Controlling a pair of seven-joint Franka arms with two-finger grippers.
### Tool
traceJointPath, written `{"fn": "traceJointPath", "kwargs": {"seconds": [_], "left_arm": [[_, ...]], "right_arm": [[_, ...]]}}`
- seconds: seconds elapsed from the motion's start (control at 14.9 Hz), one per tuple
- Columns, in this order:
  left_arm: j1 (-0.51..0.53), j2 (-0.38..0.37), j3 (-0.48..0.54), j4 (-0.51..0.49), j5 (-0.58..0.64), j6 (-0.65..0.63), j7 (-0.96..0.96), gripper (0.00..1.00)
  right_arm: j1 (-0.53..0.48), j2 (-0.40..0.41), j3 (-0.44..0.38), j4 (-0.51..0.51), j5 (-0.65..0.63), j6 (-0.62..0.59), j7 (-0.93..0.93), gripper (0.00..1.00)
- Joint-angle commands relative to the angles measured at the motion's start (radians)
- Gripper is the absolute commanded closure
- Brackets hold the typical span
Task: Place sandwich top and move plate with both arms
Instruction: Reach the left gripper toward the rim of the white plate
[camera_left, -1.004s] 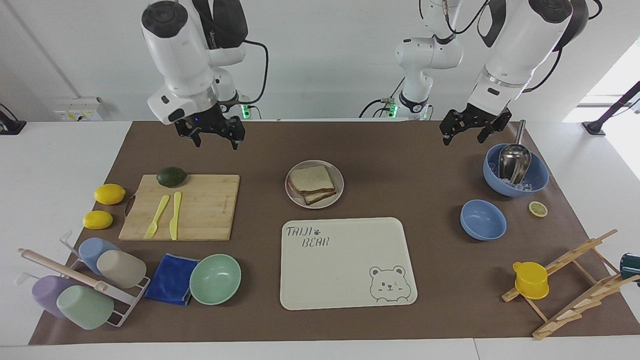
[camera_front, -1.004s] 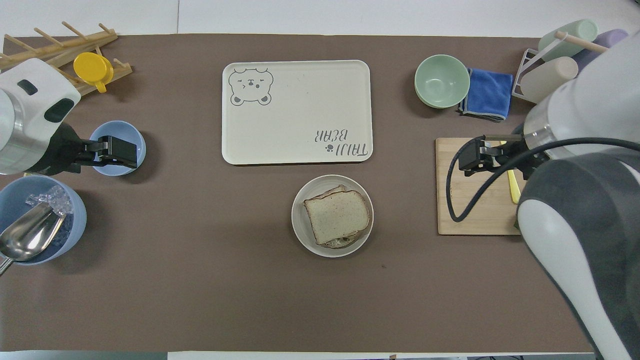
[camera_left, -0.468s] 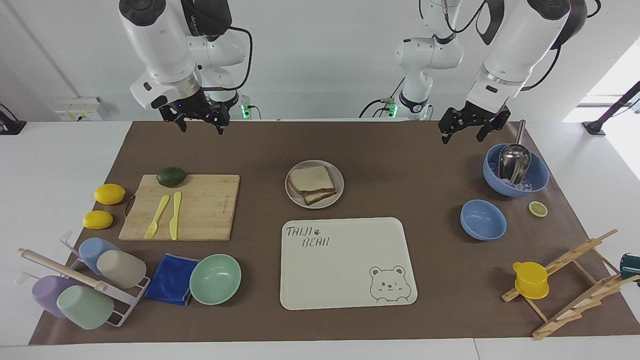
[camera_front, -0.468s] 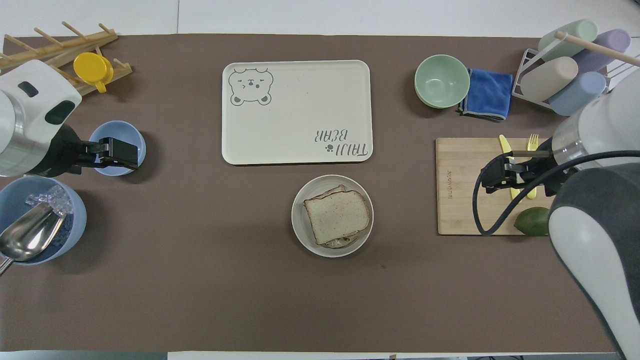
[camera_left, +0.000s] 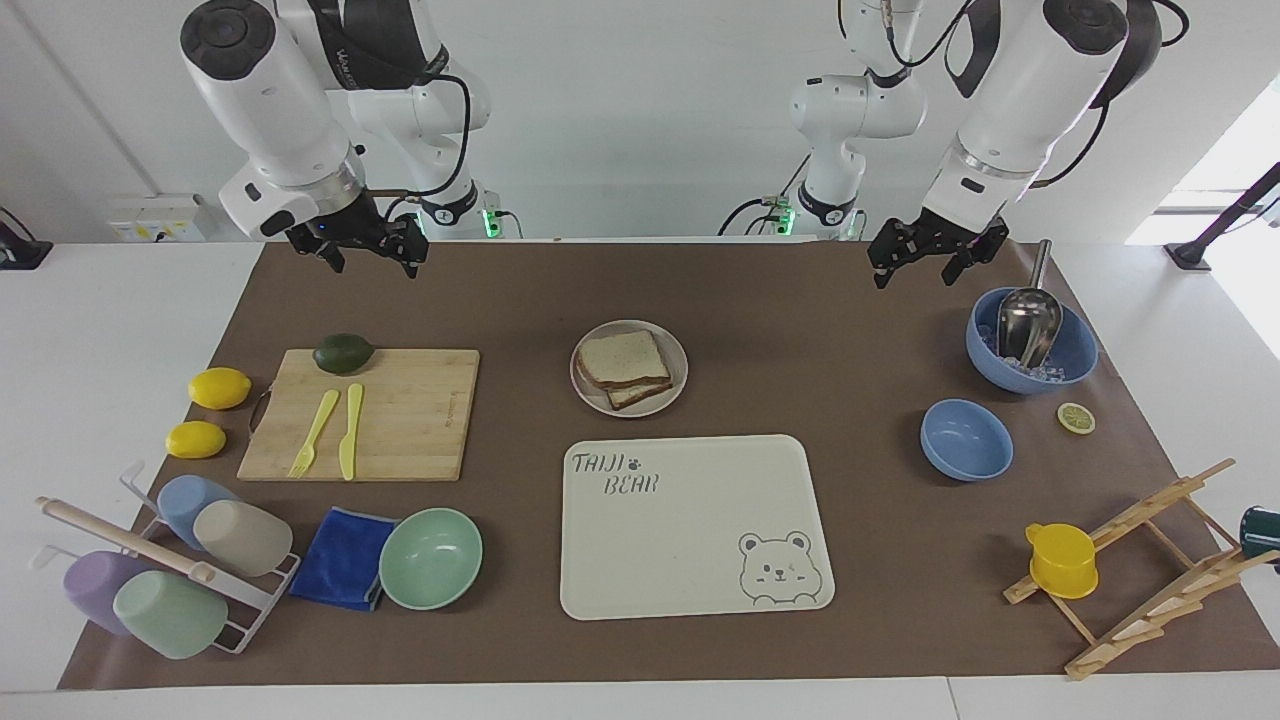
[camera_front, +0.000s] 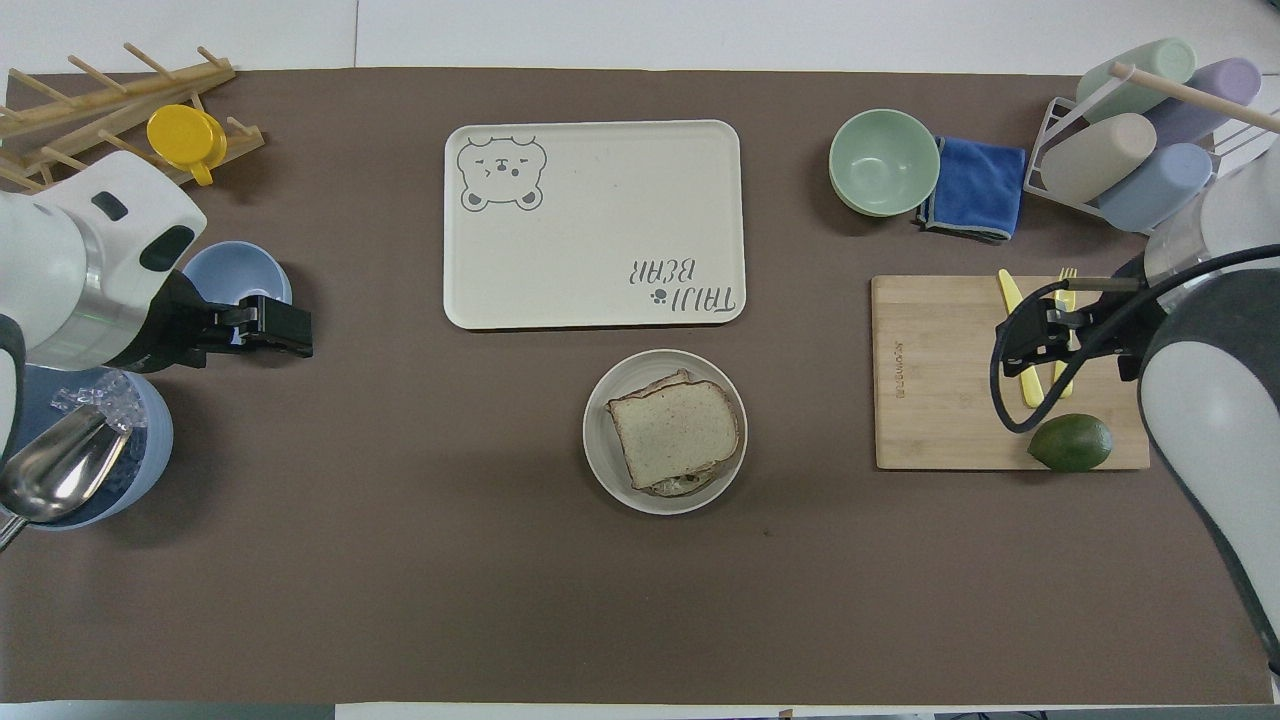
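The sandwich top (camera_left: 622, 358) (camera_front: 672, 430), a speckled bread slice with brown crust, lies on another slice on the plate (camera_left: 678, 368) (camera_front: 605, 470), which stands mid-table on the brown mat. My left gripper (camera_left: 915, 272) (camera_front: 296, 338) hangs open and empty in the air over the mat beside the big blue bowl (camera_left: 1075, 365). The right gripper (camera_left: 372, 262) (camera_front: 1035, 338) is also open and empty, raised over the cutting board (camera_left: 410, 415). Both are well away from the plate.
A cream bear tray (camera_left: 690, 520) lies just farther from the robots than the plate. The board carries an avocado (camera_left: 343, 352), fork and knife. A mint bowl (camera_left: 430, 558), blue cloth and cup rack are toward the right arm's end; blue bowls and a wooden rack (camera_left: 1150, 580) toward the left arm's.
The right gripper has drawn back toward its own end of the table, uncovering the avocado and cutlery. The left gripper has shifted slightly. Plate and bread have not moved.
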Motion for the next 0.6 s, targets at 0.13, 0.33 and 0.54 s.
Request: {"fn": "traceJointPath", "kwargs": {"seconds": [0.13,0.33,0.54], "left_arm": [[-0.106,-0.023,0.003,-0.185,-0.047,0.18,-0.09,0.0],[-0.181,0.018,0.003,-0.248,-0.064,0.284,-0.104,0.0],[-0.275,0.069,0.003,-0.314,-0.069,0.451,-0.179,0.0]], "right_arm": [[-0.01,-0.014,0.005,0.003,0.007,-0.019,-0.028,0.0],[-0.059,-0.018,0.007,-0.013,0.007,-0.013,-0.067,0.0],[-0.063,-0.02,0.007,-0.013,0.01,-0.016,-0.083,0.0]]}}
